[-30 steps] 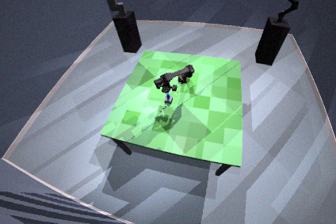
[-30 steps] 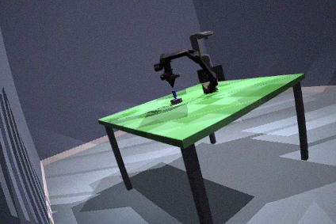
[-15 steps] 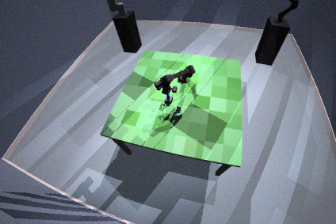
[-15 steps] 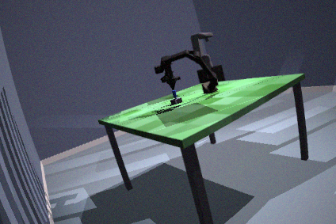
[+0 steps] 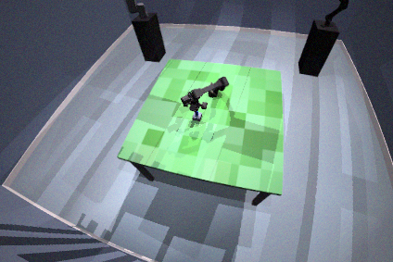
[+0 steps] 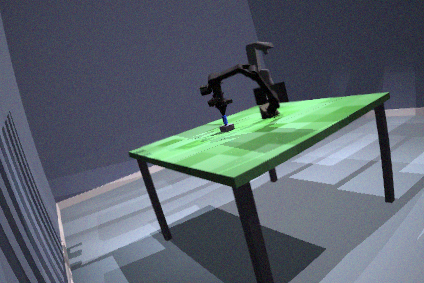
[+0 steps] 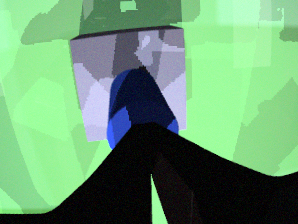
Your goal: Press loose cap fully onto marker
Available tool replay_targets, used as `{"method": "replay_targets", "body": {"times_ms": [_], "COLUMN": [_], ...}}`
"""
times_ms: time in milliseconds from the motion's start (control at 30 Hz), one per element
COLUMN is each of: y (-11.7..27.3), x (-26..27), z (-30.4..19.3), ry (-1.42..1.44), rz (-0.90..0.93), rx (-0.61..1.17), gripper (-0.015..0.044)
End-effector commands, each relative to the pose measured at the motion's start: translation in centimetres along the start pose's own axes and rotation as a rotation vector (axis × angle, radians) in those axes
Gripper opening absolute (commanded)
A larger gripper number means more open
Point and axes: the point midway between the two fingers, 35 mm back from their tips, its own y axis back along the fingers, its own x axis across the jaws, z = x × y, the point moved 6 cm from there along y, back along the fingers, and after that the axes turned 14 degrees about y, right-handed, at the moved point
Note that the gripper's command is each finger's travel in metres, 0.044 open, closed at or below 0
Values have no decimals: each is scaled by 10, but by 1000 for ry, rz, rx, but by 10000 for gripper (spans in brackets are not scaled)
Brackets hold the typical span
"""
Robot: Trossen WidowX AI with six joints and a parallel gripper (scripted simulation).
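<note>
The grey holder block [image 5: 197,118] [image 6: 227,128] [image 7: 95,120] stands on the green table [image 5: 259,139] [image 6: 345,107] [image 7: 240,110]. A blue upright piece [image 5: 196,113] [image 6: 225,121] [image 7: 140,97] rises from the block, rounded at its upper end in the wrist view. Where the blue cap ends and the marker begins cannot be told; no separate loose cap shows. My gripper [image 5: 196,109] [image 6: 224,114] [image 7: 144,134] is shut with nothing between its fingers. Its tips are at or just above the top of the blue piece and hide part of it; whether they touch is unclear.
My arm [image 5: 210,89] [image 6: 240,70] reaches over the table from its base. Two black pedestals [image 5: 149,37] [image 5: 318,48] with other arms on them stand on the floor behind the table, away from the holder.
</note>
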Motion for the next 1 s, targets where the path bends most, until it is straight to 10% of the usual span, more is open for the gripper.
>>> {"method": "replay_targets", "body": {"times_ms": [0, 400, 967], "y": [0, 89, 89], "x": [0, 10, 10], "z": [0, -9, -9], "ry": [1, -102, -102], "rz": [0, -108, -108], "rx": [1, -97, -97], "gripper": [0, 0, 440]}}
